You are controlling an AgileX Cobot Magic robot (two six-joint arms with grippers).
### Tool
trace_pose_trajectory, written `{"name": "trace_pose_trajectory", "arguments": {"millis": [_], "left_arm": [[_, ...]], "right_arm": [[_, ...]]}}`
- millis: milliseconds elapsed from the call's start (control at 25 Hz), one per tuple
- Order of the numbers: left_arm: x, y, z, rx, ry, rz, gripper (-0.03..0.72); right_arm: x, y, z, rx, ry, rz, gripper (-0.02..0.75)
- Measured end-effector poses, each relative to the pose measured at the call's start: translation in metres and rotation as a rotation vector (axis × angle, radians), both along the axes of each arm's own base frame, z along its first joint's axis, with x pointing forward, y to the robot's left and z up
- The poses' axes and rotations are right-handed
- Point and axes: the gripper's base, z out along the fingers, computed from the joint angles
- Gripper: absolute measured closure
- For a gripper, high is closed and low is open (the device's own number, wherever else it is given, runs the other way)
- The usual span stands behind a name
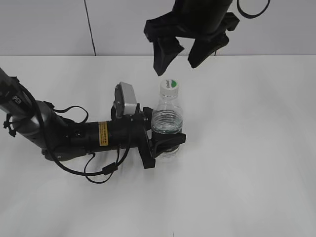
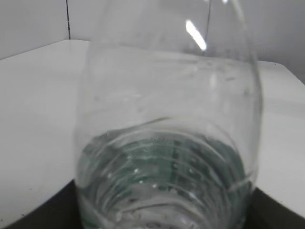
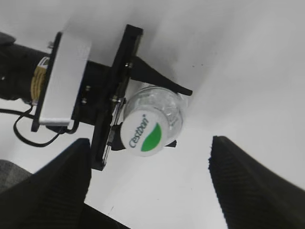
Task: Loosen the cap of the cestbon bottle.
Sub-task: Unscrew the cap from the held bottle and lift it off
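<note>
The bottle point(image 1: 168, 126) stands upright on the white table point(image 1: 247, 148), a little left of the table's middle in the exterior view. Its clear ribbed body shows the greenish water low down, partly hidden by the black fingers that clasp it. The cap point(image 1: 171, 85) sits on the neck of the bottle, white with a green leaf mark and small lettering on top.

The left gripper point(image 1: 165, 143) reaches the bottle from the left, its arm lying low along the table. Its fingers are closed around the lower part of the bottle, one finger in front of the bottle and one behind it, touching the plastic. A silver-grey wrist camera point(image 1: 126, 100) sits on top of this arm just left of the bottle. In the left wrist view the bottle point(image 2: 167, 143) fills almost the whole picture, with the greenish water showing through the plastic near the bottom.

The right gripper point(image 1: 183, 53) hangs above the bottle, apart from the cap and touching nothing. Its two black fingers are spread wide, pointing down. In the right wrist view the cap point(image 3: 143, 132) lies between those fingers, nearer the left finger point(image 3: 52, 186) than the right one, and the left gripper point(image 3: 124, 81) clasps the bottle point(image 3: 167, 107) below the cap.
</note>
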Motion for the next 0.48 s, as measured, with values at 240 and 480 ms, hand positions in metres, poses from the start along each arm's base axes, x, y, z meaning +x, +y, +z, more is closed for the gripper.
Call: {"name": "trace_pose_trajectory", "arguments": {"millis": [240,480], "left_arm": [[0.0,0.0,0.0,0.0,0.0,0.0,0.28],[0.0,0.0,0.0,0.0,0.0,0.0,0.28]], "right_arm": [[0.0015,-0.0021,-0.0004,-0.002,0.02,-0.121,0.153],[0.0017,-0.0003,-0.0029,0.007,0.039,-0.141,0.153]]}}
